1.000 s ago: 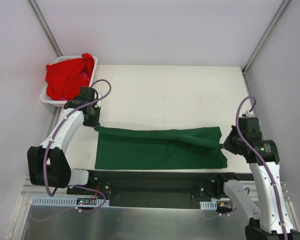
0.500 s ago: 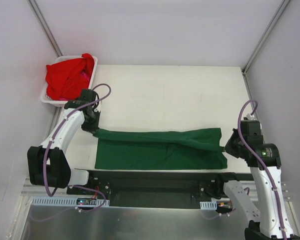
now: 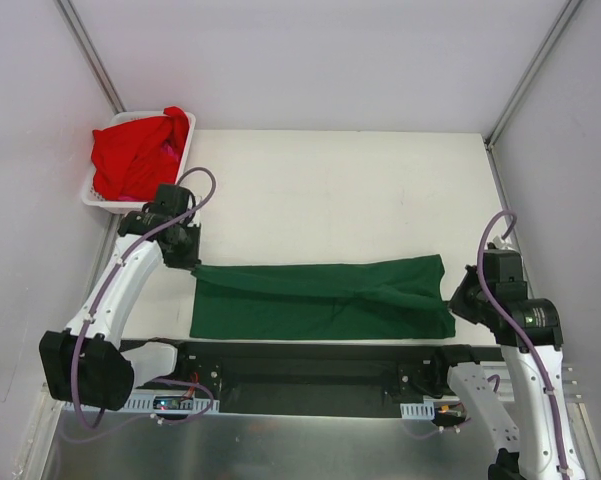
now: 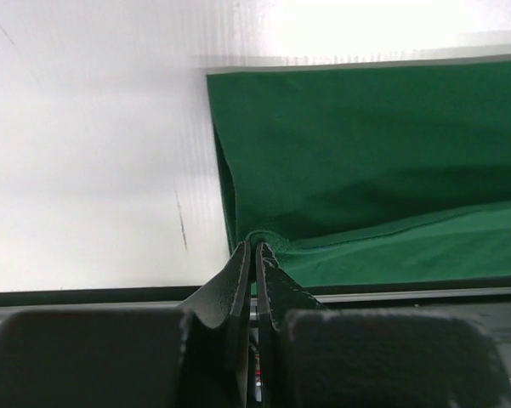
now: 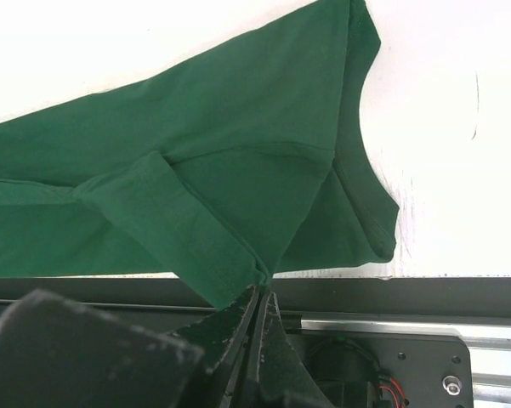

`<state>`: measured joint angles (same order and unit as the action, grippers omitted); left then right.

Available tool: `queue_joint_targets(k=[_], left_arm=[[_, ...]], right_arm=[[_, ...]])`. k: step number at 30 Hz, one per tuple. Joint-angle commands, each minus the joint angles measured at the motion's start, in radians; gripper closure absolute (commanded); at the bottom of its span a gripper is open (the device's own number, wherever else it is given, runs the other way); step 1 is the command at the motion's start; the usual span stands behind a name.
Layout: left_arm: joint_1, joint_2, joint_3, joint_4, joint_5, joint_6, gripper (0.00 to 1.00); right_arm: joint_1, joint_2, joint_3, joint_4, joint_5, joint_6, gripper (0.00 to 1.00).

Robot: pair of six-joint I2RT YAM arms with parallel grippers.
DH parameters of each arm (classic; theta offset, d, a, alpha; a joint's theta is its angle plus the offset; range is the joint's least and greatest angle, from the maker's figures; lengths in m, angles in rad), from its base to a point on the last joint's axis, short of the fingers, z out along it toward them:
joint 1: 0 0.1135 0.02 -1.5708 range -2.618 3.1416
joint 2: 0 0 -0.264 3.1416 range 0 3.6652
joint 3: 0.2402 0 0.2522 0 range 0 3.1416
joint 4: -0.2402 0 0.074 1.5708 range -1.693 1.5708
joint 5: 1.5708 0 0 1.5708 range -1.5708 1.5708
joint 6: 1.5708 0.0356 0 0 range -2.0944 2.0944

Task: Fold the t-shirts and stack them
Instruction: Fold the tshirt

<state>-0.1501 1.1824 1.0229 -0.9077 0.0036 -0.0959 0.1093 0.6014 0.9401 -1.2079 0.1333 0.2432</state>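
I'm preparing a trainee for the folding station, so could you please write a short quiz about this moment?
1. True or false: the left gripper and right gripper are each shut on the green t-shirt.
2. Where is the red cloth? A in the white basket; B spread mid-table; C in the right gripper.
3. Fill in: the green t-shirt lies along the ____ edge of the table.
Key: 1 true; 2 A; 3 near.

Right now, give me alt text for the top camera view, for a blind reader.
The left gripper and right gripper pinch opposite ends of a dark green t-shirt stretched along the near edge of the table. A white basket at far left holds red t-shirts.
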Motion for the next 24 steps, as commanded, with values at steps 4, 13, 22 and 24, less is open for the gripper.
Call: queue_joint_targets(k=[4, 13, 22, 24], left_arm=[[-0.019, -0.006, 0.034, -0.072, 0.116, -0.034, 1.0], [-0.071, 0.0, 0.028, -0.125, 0.113, -0.093, 1.0], [-0.074, -0.023, -0.004, -0.168, 0.072, -0.13, 1.0], [-0.074, -0.026, -0.009, -0.169, 0.047, -0.136, 1.0]], right_arm=[[-0.008, -0.029, 0.008, -0.058, -0.011, -0.004, 0.99], [-0.008, -0.031, 0.031, -0.079, -0.012, -0.005, 0.99], [-0.007, -0.028, 0.034, -0.094, -0.012, -0.019, 0.99], [-0.007, -0.026, 0.034, -0.094, -0.014, -0.022, 0.99]])
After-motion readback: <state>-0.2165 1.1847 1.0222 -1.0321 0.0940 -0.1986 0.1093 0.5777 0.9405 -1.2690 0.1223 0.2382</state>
